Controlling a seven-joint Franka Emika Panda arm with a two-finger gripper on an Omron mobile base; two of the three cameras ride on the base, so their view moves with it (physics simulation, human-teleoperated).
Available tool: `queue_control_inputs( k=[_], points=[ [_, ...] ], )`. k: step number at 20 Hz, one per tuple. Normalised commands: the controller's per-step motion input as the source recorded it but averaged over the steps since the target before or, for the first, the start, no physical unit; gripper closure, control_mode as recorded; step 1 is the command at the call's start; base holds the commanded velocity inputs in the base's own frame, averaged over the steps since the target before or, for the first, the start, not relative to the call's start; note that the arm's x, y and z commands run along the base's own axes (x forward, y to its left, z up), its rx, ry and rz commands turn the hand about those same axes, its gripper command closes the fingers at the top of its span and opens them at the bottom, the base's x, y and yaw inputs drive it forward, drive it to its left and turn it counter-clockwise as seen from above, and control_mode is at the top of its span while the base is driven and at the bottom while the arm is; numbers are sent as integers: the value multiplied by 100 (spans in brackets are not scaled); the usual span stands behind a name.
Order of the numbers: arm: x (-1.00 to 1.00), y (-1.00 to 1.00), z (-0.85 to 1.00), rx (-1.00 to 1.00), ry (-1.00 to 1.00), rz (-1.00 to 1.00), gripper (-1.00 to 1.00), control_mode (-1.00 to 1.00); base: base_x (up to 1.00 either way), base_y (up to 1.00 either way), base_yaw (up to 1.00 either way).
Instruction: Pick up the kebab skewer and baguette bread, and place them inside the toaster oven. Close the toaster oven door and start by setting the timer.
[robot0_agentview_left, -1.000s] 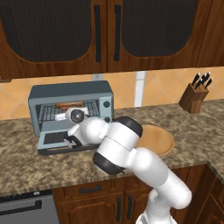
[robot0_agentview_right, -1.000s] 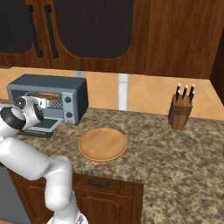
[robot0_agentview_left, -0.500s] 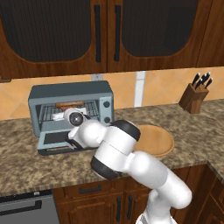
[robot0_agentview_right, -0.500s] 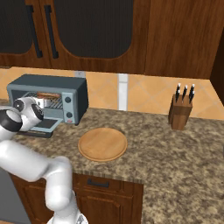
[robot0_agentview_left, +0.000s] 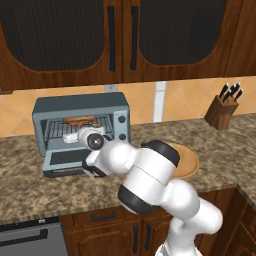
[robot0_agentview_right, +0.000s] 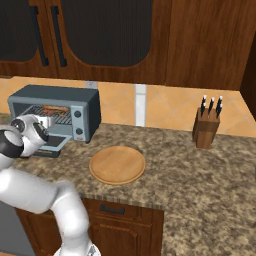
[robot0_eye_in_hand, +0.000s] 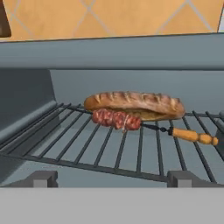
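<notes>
**Skewer and bread on the rack, oven door down, tool empty**

Your tool (robot0_agentview_left: 84, 134) sits right at the mouth of the toaster oven (robot0_agentview_left: 80, 107), just above the dropped toaster oven door (robot0_agentview_left: 65, 161). Its jaws are spread wide and grip nothing. From the right base camera you see the same hand (robot0_agentview_right: 44, 126) in front of the opening.

Both foods lie inside on the wire rack (robot0_eye_in_hand: 105, 146). The baguette bread (robot0_eye_in_hand: 133, 104) lies crosswise toward the back. The kebab skewer (robot0_eye_in_hand: 117, 119) lies just in front of it, touching or nearly touching its front edge; meat chunks to the left in the hand camera, the wooden handle (robot0_eye_in_hand: 192, 136) sticking out to the right.

The door is fully open, lying flat out over the desk (robot0_agentview_left: 30, 185), dark window facing up. The knob panel (robot0_agentview_left: 121, 127) is on the oven's right side.

Elsewhere on the desk: a round wooden cutting board (robot0_agentview_right: 117, 164) to the right of the oven, and a knife block (robot0_agentview_right: 206, 128) well apart, by the back wall.
</notes>
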Motion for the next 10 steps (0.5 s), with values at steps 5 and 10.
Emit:
queue_control_inputs(
  k=[5,10],
  points=[
    [-55,12,49,0,16,0,-100,-100,0,0,0],
    [-63,26,27,0,20,-1,-100,-100,0,0,0]
  ],
)
